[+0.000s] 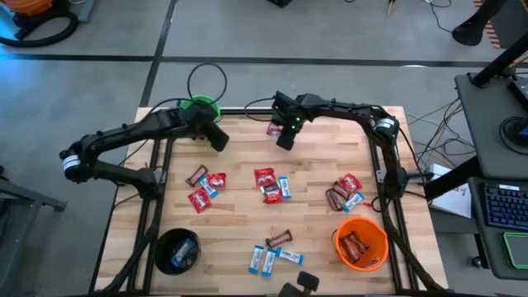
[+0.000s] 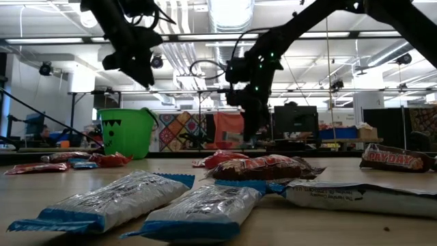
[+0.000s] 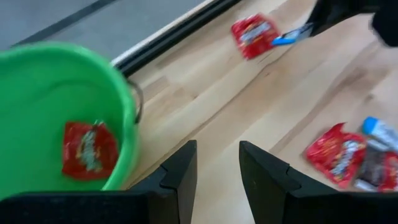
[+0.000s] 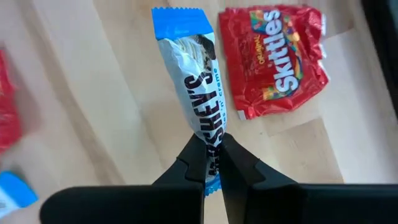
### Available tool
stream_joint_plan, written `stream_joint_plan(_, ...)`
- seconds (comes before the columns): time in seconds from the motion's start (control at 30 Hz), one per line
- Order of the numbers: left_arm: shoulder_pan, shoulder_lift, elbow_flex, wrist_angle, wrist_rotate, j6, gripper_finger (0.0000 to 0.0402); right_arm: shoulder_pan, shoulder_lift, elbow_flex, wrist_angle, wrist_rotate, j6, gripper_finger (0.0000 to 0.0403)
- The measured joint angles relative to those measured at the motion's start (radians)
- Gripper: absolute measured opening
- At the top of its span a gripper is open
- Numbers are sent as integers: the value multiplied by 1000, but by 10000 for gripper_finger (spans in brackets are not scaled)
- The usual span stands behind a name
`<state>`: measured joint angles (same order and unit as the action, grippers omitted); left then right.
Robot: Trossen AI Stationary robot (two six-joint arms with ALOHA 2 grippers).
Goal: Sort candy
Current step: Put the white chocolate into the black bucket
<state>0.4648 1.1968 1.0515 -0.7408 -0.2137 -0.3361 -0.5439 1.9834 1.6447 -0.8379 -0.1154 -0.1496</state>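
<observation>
R claw (image 4: 211, 163) was pinched shut on a blue-and-white packet (image 4: 193, 93), gripped at one end so it hung clear of the counter (image 1: 313, 206) near the far edge, prob. for carrying to the black bucket (image 1: 177, 250), which already held blue-and-white ones. L claw (image 3: 217, 168) hung part-open w/ nothing in it, just beside the green bucket (image 3: 56, 112) at the far-left corner. L wrist view showed a red packet (image 3: 89, 149) inside that bucket, hidden from the low view. High view alone showed brown bars in the orange bucket (image 1: 360, 242) and the remaining candy (image 1: 270, 186) scattered mid-counter. R wrist view showed another red packet (image 4: 277, 56) lying beside the held one.
</observation>
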Motion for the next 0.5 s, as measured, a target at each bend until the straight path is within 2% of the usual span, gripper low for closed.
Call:
stream_joint_plan(0.23, 0, -4, 0, 154, 132, 68, 103, 32, -87, 2, 20, -24, 76, 12)
stream_joint_plan(0.5, 0, -5, 0, 207, 224, 130, 103, 92, -198, 2, 87, -23, 178, 12)
